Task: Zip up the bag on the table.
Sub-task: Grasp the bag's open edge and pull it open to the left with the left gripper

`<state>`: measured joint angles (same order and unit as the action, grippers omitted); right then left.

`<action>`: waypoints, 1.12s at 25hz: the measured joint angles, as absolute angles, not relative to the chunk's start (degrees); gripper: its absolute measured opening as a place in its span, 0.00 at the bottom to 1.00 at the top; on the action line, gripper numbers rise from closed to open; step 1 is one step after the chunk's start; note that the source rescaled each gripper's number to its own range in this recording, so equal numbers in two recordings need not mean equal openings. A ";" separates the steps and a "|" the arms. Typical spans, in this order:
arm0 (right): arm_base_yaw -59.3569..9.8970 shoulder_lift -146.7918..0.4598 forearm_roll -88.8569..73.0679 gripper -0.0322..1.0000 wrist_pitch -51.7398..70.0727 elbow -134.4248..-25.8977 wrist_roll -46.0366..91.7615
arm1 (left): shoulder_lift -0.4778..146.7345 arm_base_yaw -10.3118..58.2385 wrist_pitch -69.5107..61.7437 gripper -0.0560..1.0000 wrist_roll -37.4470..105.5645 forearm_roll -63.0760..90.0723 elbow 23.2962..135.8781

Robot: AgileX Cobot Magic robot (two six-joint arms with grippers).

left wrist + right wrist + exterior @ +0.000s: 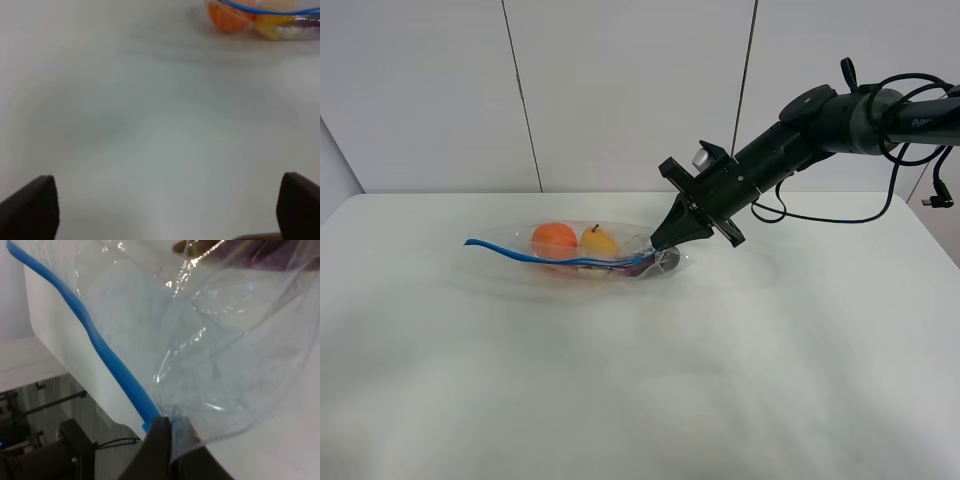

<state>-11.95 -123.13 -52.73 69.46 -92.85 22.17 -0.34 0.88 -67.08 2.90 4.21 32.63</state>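
The clear bag (575, 255) lies on the white table (640, 380), an orange fruit (554, 239), a yellow pear (599, 242) and a dark item (666, 260) inside. Its blue zipper strip (535, 257) runs along the near edge. My right gripper (660, 246) is shut on the bag's right end; in the right wrist view its fingers (162, 450) pinch the plastic beside the blue strip (107, 355). My left gripper (167, 210) is open and empty over bare table; the bag (265, 20) lies at that view's far edge. The left arm is out of the exterior high view.
The right arm (810, 125) reaches in from the right above the table, cables trailing behind it. A white panelled wall (620, 90) stands behind the table.
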 joint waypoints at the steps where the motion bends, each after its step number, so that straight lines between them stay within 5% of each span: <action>1: -11.95 -123.13 -52.68 0.03 69.46 -92.85 22.17 | -0.34 0.88 -67.08 1.00 2.90 4.21 32.63; 6: -11.95 -123.13 -52.37 0.03 69.46 -92.85 22.17 | 2.96 0.88 -66.89 1.00 2.90 2.99 35.70; 16: -11.95 -123.13 -51.56 0.03 69.46 -92.85 22.17 | 31.84 0.88 -55.53 1.00 10.84 2.93 48.63; 28: -11.95 -123.13 -51.50 0.03 69.51 -92.85 22.17 | 56.49 1.07 -35.48 1.00 69.60 5.38 50.59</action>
